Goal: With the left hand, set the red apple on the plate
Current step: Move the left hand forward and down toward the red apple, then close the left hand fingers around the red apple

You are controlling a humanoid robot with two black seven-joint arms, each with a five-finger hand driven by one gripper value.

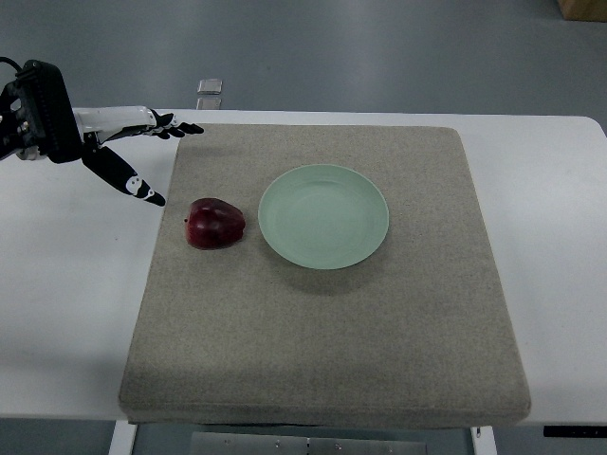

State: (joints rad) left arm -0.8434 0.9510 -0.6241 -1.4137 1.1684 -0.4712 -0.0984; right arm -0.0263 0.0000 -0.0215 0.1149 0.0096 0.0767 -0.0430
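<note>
A white table (66, 313) fills most of the picture, from the left edge to the right edge. A big square mat (322, 351) lies flat on it, in the middle. The mat is a sandy gray color and looks rough like cloth. It covers a lot of the table. Bare white table shows on the left and right sides of the mat.

The left hand (114, 147) is entering from the picture's left edge at about ten o'clock, its dark wrist housing sitting against that edge. Its fingers (175, 127) are pointing toward three o'clock, spread and holding nothing, while the thumb (128, 178) is angling down toward five o'clock.
</note>
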